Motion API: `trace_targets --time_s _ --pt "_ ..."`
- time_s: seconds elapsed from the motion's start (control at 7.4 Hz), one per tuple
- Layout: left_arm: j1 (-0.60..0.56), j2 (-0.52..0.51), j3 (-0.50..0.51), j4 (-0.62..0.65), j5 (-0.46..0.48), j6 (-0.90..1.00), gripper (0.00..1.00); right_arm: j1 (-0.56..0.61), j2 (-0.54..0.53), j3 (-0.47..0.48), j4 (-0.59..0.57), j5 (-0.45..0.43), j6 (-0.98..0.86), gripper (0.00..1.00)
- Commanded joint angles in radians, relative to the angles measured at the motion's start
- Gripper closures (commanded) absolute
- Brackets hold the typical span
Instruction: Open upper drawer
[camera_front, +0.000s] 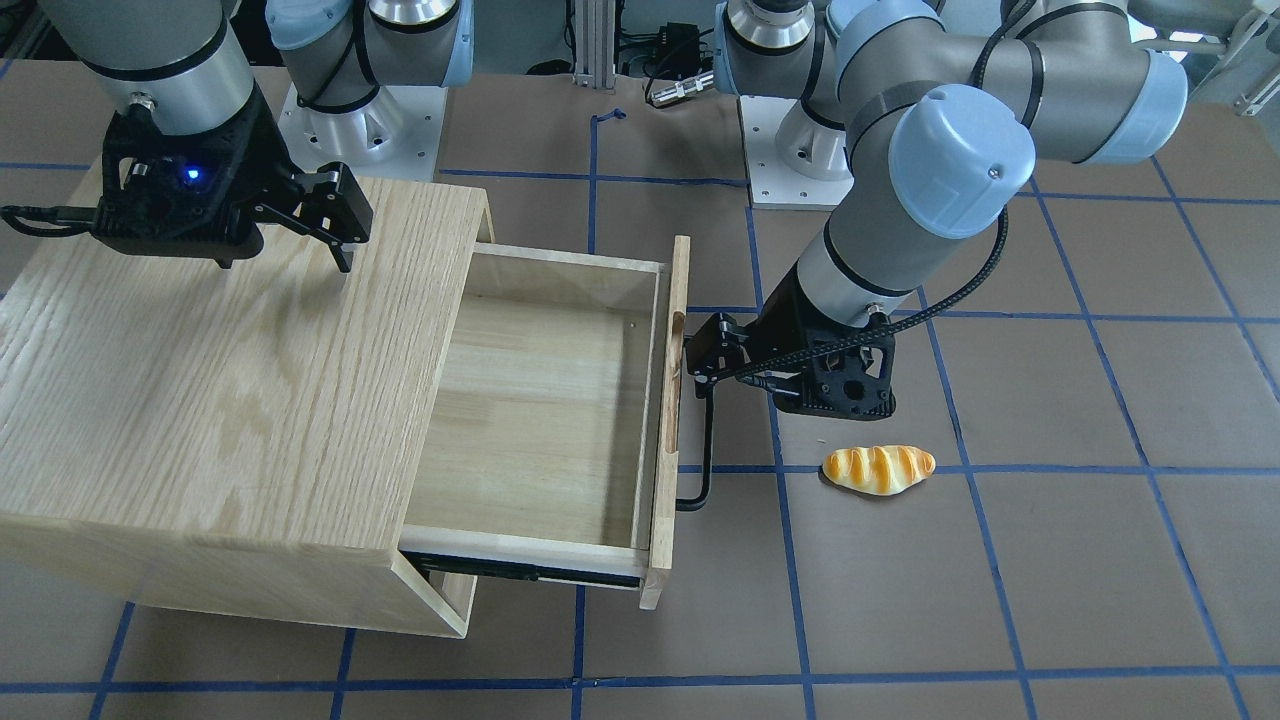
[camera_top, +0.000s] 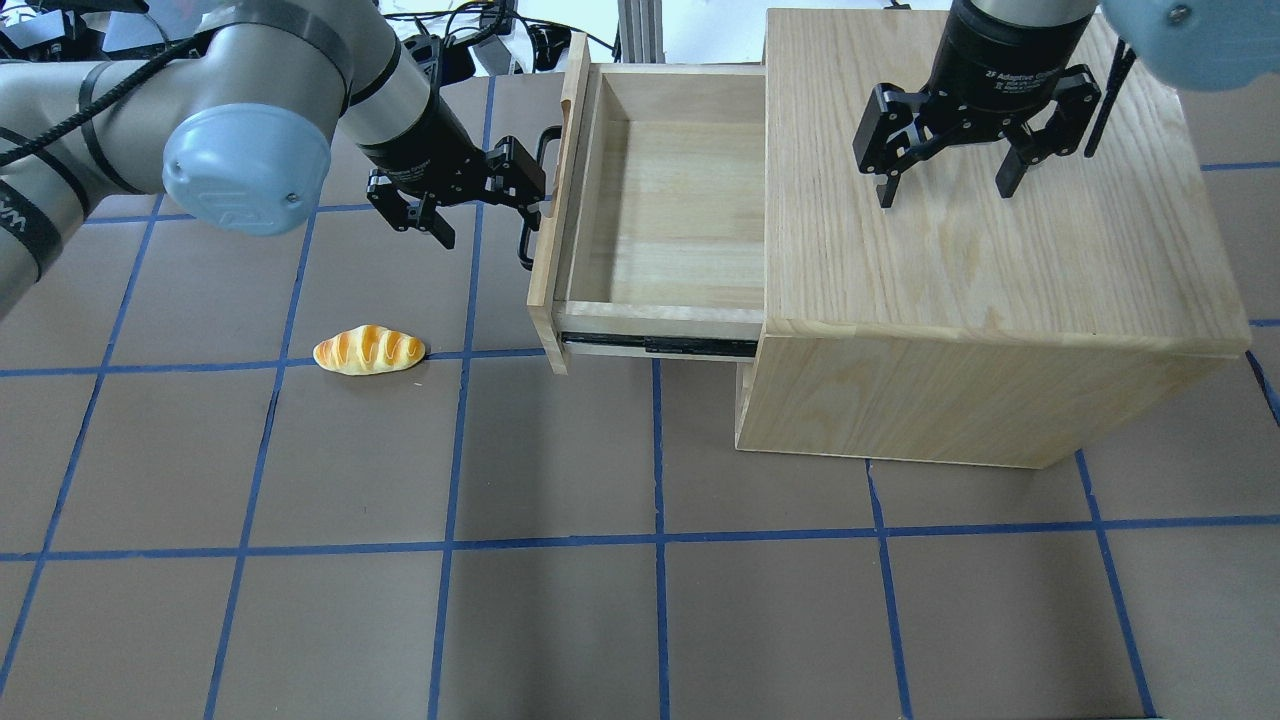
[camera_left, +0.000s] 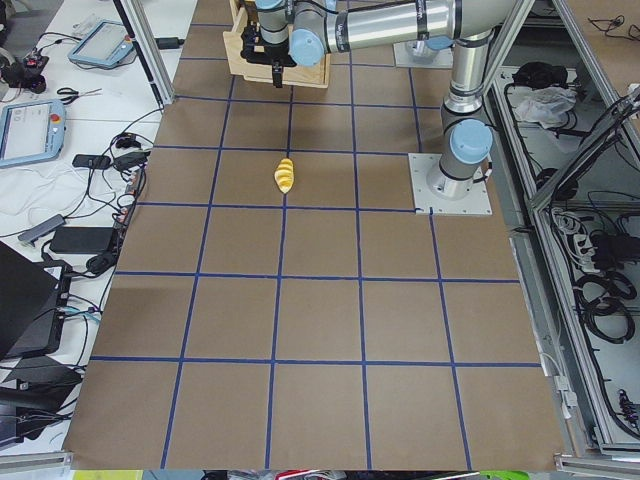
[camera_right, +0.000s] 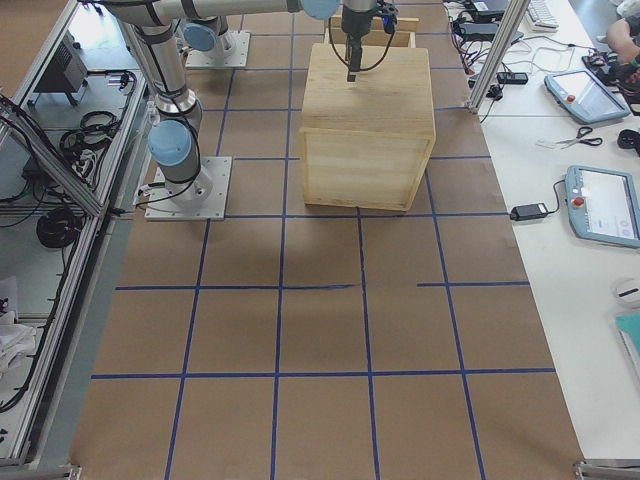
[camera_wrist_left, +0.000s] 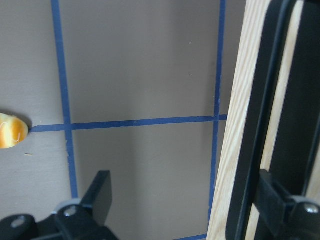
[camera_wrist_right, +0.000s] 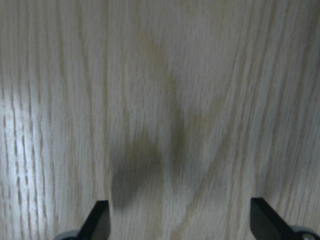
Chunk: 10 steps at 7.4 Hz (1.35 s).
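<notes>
Overhead exterior view, starting well off the cabinet's (camera_top: 980, 270) left side: a small glazed bread roll (camera_top: 370, 351) lies on the brown counter (camera_top: 600, 600), on one of the blue tape lines (camera_top: 180, 372), apart from everything else. Closer to the cabinet, the left gripper (camera_top: 490, 212) reaches in level with the drawer front. Its jaws are spread wide and grasp nothing. One finger (camera_top: 522, 178) sits right up against the black bar handle (camera_top: 524, 245), and from the wrist camera I can't tell whether it is hooked behind the bar or just touching it.

The upper drawer (camera_top: 660, 200) stands far out of the cabinet's left face, with its pale wood floor in plain sight and a black slide rail (camera_top: 655, 345) showing along its near side.

Above the cabinet's oak-grain top, the right gripper (camera_top: 947, 195) points straight down with its jaws released, wide apart. They hang just over the wood and hold nothing.
</notes>
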Motion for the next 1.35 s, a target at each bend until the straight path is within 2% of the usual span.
trace_targets --time_s 0.0,0.41,0.68,0.81,0.95,1.08,1.22 --pt "0.003 0.007 0.005 -0.008 0.015 0.001 0.00 0.000 0.000 0.000 0.000 0.000 0.000 0.00" --pt "0.005 0.056 0.020 -0.112 0.017 0.000 0.00 0.000 0.000 0.000 0.000 0.000 0.000 0.00" --pt "0.044 0.128 0.038 -0.204 0.070 0.001 0.00 0.000 0.000 0.000 0.000 0.000 -0.002 0.00" --pt "0.058 0.176 0.041 -0.234 0.128 0.001 0.00 0.000 0.000 0.000 0.000 0.000 0.000 0.00" --pt "0.058 0.203 0.040 -0.240 0.249 0.015 0.00 0.000 0.000 0.000 0.000 0.000 0.000 0.00" --pt "0.058 0.234 0.043 -0.260 0.294 0.032 0.00 0.000 0.000 0.000 0.000 0.000 0.000 0.00" --pt "0.058 0.260 0.041 -0.266 0.296 0.032 0.00 0.000 0.000 0.000 0.000 0.000 -0.002 0.00"
